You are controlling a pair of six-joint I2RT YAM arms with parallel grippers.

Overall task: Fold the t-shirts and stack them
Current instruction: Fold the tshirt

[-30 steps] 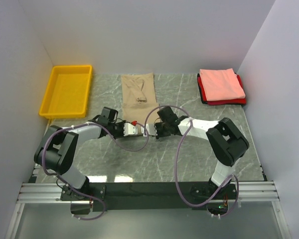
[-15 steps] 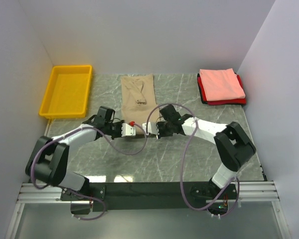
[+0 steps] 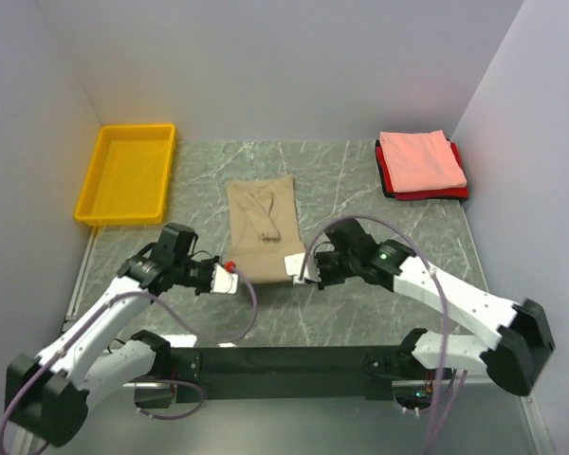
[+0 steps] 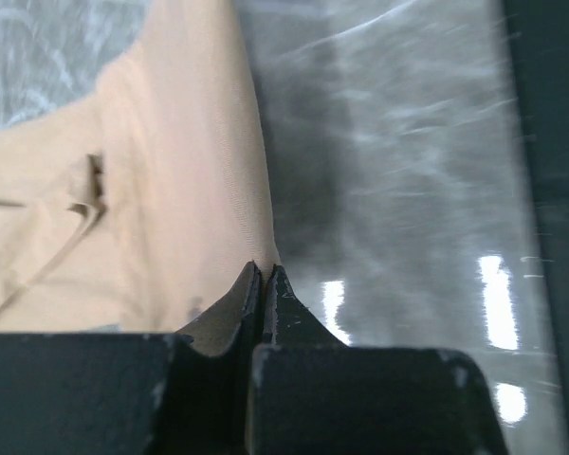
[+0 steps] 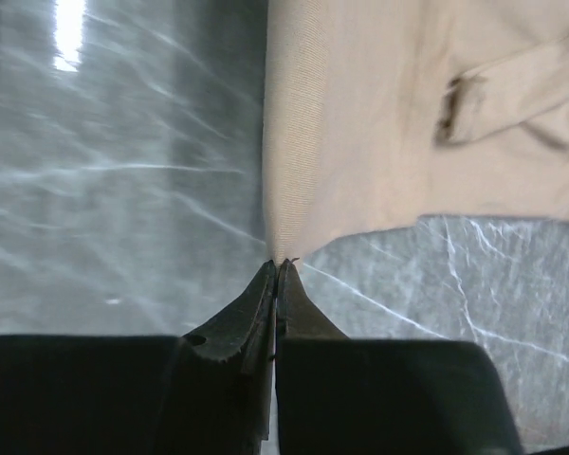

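The left claw (image 3: 229,278) sits in the lower left of the centre of the top view, closed tight on the near left corner of the tan t-shirt (image 3: 262,227). In the left wrist view the left claw (image 4: 264,277) has only a thin edge of cloth between its tips. The right claw (image 3: 302,268), lower right of centre, is pinched just as tightly on the near right corner. In the right wrist view the right claw (image 5: 277,270) seems to bite the very tip of that corner.

Both bites look shallow, so the main risk is a corner slipping free once the cloth is lifted or pulled, most likely on the right. If 1 claw moves faster or higher than the other, the fold would probably come out skewed, and the sleeve lying loose on top could slide off. Dragging low across the tabletop (image 3: 360,190) could bunch the far end.

The tan t-shirt lies mid-frame as a narrow strip. Its long axis runs from the top of the frame to the bottom, leaning slightly, with the near end at the 2 claws. Which end is the neck cannot be told.

The yellow bin (image 3: 168,175) stands well apart at upper left. At upper right, the pink t-shirt (image 3: 421,159) rests folded on the red t-shirt (image 3: 389,180).
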